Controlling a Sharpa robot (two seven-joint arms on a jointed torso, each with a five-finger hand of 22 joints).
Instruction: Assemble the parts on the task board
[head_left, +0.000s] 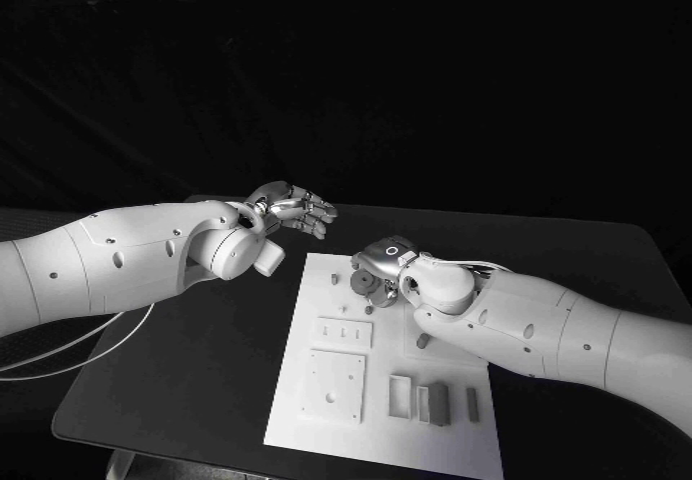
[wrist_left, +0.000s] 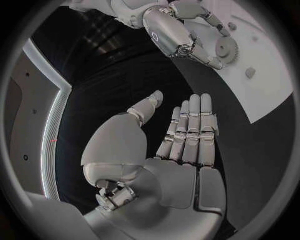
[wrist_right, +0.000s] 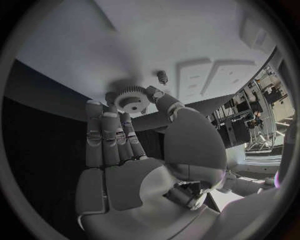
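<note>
A robotics lab or test cell, most likely — a black table (head_left: 202, 350) under a dark backdrop, with a white task board (head_left: 382, 440) laid out for trials. The right wrist view catches cluttered benches and equipment (wrist_right: 259, 105), though too distorted to identify.

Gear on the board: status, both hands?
Right hand fingertips at the gear on the task board, grip not confirmed. Left hand open, flat, off the board over the table. Nothing in the way.
</note>
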